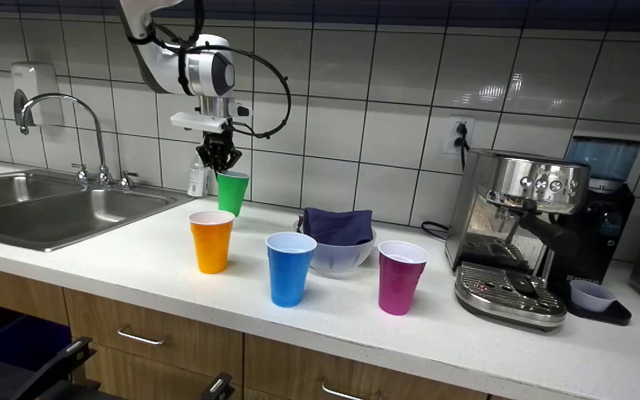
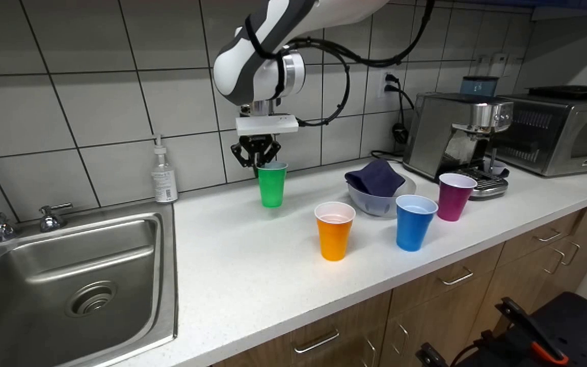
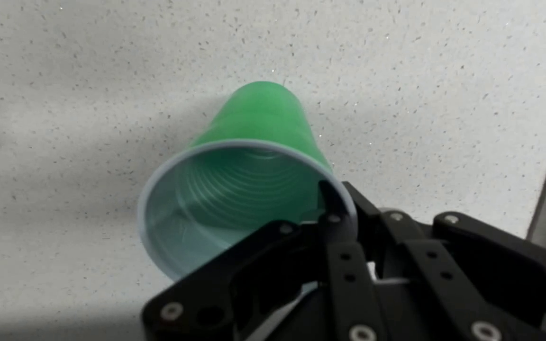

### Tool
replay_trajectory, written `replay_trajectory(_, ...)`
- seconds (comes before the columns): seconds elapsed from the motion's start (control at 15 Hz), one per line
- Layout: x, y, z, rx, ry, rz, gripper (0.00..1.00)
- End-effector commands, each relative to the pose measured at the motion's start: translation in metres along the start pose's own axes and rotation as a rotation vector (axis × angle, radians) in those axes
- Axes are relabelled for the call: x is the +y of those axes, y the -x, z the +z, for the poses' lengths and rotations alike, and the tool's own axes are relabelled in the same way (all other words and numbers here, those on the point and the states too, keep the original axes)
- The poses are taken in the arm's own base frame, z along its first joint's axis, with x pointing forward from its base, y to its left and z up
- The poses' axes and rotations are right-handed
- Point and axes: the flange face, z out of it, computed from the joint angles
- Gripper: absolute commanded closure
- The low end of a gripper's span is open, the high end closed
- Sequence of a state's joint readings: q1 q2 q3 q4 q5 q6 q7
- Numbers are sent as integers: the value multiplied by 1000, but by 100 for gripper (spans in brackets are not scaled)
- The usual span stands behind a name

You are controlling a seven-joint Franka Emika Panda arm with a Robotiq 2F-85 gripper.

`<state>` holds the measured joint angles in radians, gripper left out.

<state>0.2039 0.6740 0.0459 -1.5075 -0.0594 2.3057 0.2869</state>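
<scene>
The green cup (image 3: 263,113), a smooth tapered shell with fine rings ridged into its pale inside, is nipped at the rim by the claw (image 3: 338,193), black fingers (image 3: 360,206) clamped on the thin side, one inside, one outside. Mouth up, it is held at the back of the speckled white counter (image 2: 242,265), near the glossy tiles (image 2: 171,102); its base is lifted a little clear of the counter. Out wider, the orange cup (image 2: 334,237), the blue cup (image 2: 415,227) and the magenta cup (image 2: 452,201), all flared and pale-lined, are stood upright; a dark folded cloth (image 2: 375,177) is bundled in the round translucent bowl (image 2: 377,205), on the tile side of the blue one. The sink (image 2: 168,265) is shaped in brushed steel. And overhead, the white arm (image 1: 206,72) is bent at its wrist, the claw pointed straight down, a black cable (image 1: 285,80) looped out beside it.
</scene>
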Motion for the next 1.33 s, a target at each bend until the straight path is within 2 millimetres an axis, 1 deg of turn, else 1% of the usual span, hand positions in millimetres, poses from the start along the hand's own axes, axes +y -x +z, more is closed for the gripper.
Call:
replay_trajectory(0.0,-15,20,-17,3,-22,-59,99)
replay_trajectory(0.53,-57,54,-35,-17,-29,-140,99)
replay_trajectory(0.8,-73,73,-43,-30,-22,-164,99)
replay_trajectory(1.07,-85,93,-52,-45,-16,-188,99)
replay_trajectory(1.27,-88,105,-59,-51,-2,-201,99)
